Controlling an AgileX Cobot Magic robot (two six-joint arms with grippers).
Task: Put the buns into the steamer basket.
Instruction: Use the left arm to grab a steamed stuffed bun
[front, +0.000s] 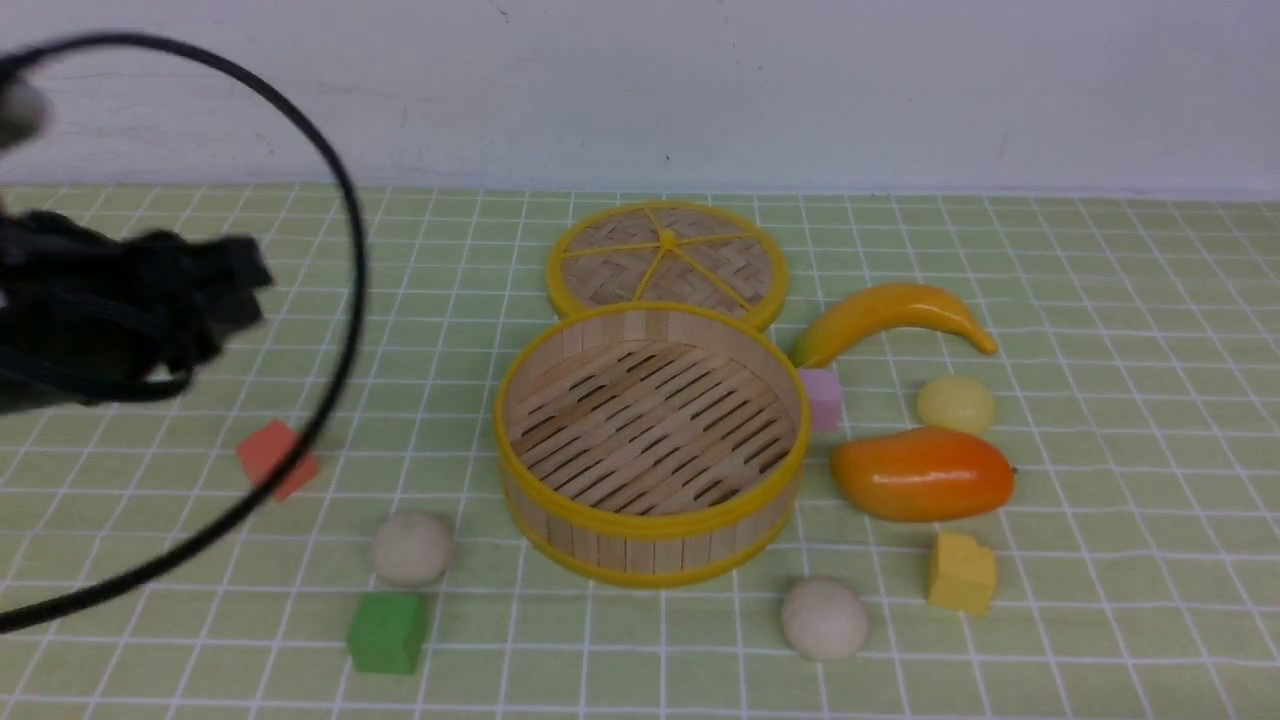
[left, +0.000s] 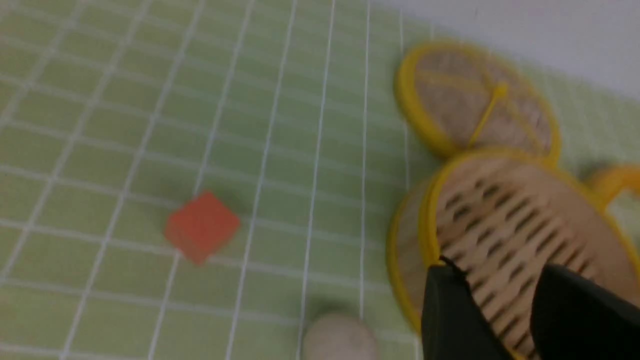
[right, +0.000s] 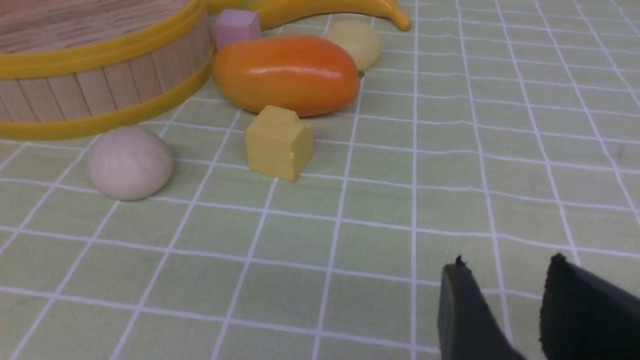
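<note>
The basket (front: 640, 550) is sitting open and empty, lid (front: 667, 255) lying just behind it, ready for loading. Left bun (front: 412, 548), near bun (front: 825, 619) and yellow bun (front: 956, 404) on the right are all lying outside it. Left pincer (left: 500, 280) and right pincer (right: 507, 270) are hanging spread, gripping nothing.

steamer basket (front: 650, 545) uncovered, mango (front: 922, 473) beside yellow bun (front: 956, 404)

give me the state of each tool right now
Left tool: open, holding nothing.
Right tool: open, holding nothing.
</note>
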